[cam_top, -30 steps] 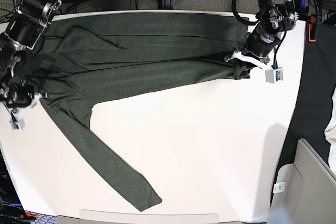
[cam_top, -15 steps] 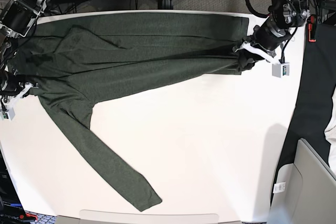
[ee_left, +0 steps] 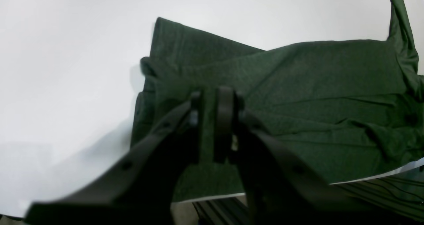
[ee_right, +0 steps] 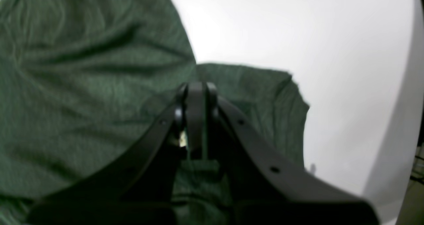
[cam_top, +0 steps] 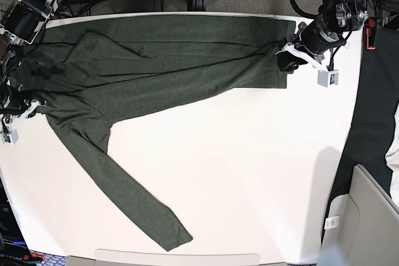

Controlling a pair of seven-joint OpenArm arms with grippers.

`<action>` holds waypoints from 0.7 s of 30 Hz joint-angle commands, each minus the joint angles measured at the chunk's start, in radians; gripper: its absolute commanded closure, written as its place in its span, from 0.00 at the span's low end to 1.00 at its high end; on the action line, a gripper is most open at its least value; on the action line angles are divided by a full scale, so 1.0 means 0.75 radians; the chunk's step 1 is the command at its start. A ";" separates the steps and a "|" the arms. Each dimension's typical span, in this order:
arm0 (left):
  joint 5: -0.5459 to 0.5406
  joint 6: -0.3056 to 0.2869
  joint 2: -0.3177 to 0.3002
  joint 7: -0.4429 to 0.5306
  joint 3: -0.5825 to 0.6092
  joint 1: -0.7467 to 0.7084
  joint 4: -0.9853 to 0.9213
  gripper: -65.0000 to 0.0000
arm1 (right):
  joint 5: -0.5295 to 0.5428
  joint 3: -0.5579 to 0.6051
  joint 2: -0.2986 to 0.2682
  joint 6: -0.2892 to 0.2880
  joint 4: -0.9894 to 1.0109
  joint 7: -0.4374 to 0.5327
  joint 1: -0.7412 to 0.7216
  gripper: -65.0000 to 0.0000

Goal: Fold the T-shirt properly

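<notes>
Right gripper (ee_right: 196, 92): at the left edge of the base view, on the shoulder end of the shirt (cam_top: 162, 60). The two fingers are pressed together. Cloth rises toward them in the wrist view, so I judge that a fold of the shirt is pinched there. This would hold that end in place while the other end is laid down.

Shirt: it lies flat along the far edge of the table (cam_top: 249, 166), stretched from one arm to the other. The body looks already doubled lengthwise, with long creases along it. I think it was pulled tight between the arms so that this fold lies straight.

Sleeve (cam_top: 124, 197): one long sleeve runs from the shoulder diagonally toward the near edge of the table. It lies outside the folded body, so it is not yet folded in. I judge that it is the next part to handle.

Hem corner (cam_top: 282, 78): it rests on the table at the right end, just beside the left gripper. It looks flat, not bunched.

Left gripper (ee_left: 210, 99): above the hem end, on the right of the base view. The fingers stand a little apart, with a narrow gap. Green shows in the gap, but it looks like the shirt lying below, not cloth that is held. This fits a release of the hem once it is placed.
</notes>
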State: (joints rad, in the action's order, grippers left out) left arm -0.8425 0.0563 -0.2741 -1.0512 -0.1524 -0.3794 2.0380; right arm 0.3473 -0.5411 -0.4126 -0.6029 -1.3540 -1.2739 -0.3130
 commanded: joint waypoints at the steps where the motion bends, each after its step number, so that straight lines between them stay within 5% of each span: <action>1: -0.017 0.004 -0.008 0.009 -0.013 0.004 0.021 0.86 | 0.013 -0.002 -0.034 -0.003 -0.025 0.036 -0.030 0.99; 9: -0.015 0.006 0.000 0.009 -0.011 0.079 0.021 0.76 | -0.043 0.006 -0.020 -0.003 0.080 0.104 -0.142 0.99; 15: -0.015 0.006 0.013 0.003 -0.009 0.106 0.021 0.72 | -0.325 0.117 0.034 -0.003 0.192 0.143 -0.304 0.99; 21: -0.015 0.006 0.013 0.003 -0.009 0.104 0.021 0.72 | -0.540 0.324 0.072 -0.001 0.243 0.362 -0.388 0.95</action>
State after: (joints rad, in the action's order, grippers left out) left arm -0.8421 0.0628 -0.2577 -1.0576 -0.1555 -0.3046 2.0377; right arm -0.0505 -0.2928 -0.3367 -0.6086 -1.1603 -1.0096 -0.5770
